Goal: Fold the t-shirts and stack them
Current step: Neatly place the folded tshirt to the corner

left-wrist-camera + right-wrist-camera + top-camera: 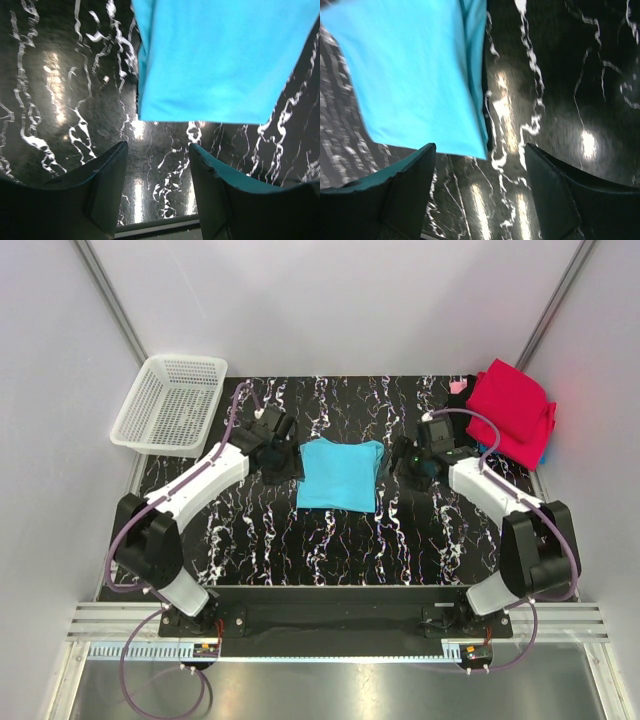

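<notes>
Jaws on left gripper parted, nothing between. Jaws on right gripper wide, likewise empty. Both are raised above the table, flanking folded turquoise t-shirt, each just off its side edge, mid table. Far right corner: crimson t-shirt heaped, seemingly over other garments, though view too coarse to count. Risks: fingertip snagging turquoise hem on withdrawal would drag fold open. Grab at crimson heap may lift several layers together.

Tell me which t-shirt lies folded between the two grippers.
The turquoise t-shirt: a flat folded rectangle between the left gripper and the right gripper. The red t-shirt lies heaped in the far right corner, beyond the right gripper.
</notes>
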